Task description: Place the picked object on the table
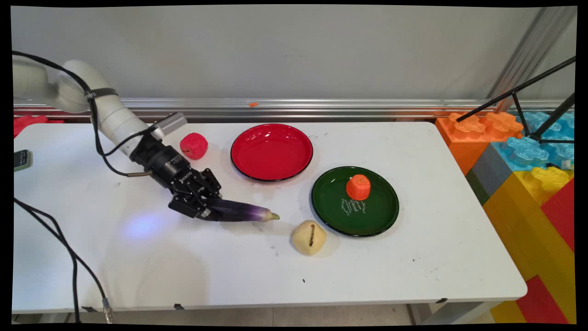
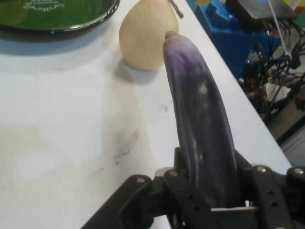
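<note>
The eggplant (image 1: 243, 212) is being clenched at its butt end by the gripper (image 1: 207, 208), low over the table (image 1: 413, 276) just beside the pear (image 1: 308, 237), so the long free end could be tipped or knocked against it.

My gripper (image 1: 209, 209): black, matt, hard-looking linkage with small bright screw heads. Aubergine (image 1: 241, 212) in my grip: smooth purple skin, soft sheen. Pale pear (image 1: 308, 237): matt, finely grained. Red plate (image 1: 271, 151) and green plate (image 1: 355, 201): glossy, reflective. Orange fruit (image 1: 358, 187) and red fruit (image 1: 194, 145): matt, rough-textured. Table (image 1: 413, 271): white, smooth, scuffed. Rail (image 1: 321, 106) behind: brushed metal.
</note>
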### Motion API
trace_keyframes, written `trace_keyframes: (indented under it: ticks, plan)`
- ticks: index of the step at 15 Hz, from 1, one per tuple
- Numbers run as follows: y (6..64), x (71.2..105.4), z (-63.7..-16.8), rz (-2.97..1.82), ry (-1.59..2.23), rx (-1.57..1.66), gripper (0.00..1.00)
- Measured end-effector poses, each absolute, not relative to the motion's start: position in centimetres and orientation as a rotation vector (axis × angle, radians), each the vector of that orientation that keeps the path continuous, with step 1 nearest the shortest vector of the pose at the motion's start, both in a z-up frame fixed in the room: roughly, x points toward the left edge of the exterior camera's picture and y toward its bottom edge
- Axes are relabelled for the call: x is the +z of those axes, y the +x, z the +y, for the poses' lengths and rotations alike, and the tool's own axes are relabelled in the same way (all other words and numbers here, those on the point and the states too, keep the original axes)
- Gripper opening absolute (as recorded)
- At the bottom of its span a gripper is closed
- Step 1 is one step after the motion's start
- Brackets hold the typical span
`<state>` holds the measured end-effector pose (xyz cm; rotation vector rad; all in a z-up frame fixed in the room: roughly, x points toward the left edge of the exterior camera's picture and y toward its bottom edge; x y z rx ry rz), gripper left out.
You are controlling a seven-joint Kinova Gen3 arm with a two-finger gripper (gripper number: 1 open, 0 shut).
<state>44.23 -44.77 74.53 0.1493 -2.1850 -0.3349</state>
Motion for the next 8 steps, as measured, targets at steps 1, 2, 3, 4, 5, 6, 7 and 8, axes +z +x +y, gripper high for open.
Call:
trace_keyframes:
  ticks: [1,2,3,4,5,6,7,8]
  plan:
    - [44.3,74.2,-44.9,-2.192,0.149,-0.335,0.0]
    - [44.4,73.9,-45.0,-2.198,0.149,-0.335,0.0]
    - [44.5,73.6,-45.1,-2.204,0.148,-0.336,0.0]
    - [44.6,73.3,-45.1,-2.209,0.148,-0.336,0.0]
    - [44.7,73.0,-45.2,-2.215,0.148,-0.337,0.0]
    - [44.8,72.7,-45.3,-2.22,0.147,-0.336,0.0]
    - [44.8,72.5,-45.4,-2.225,0.146,-0.337,0.0]
    - [44.9,72.3,-45.4,-2.229,0.144,-0.336,0.0]
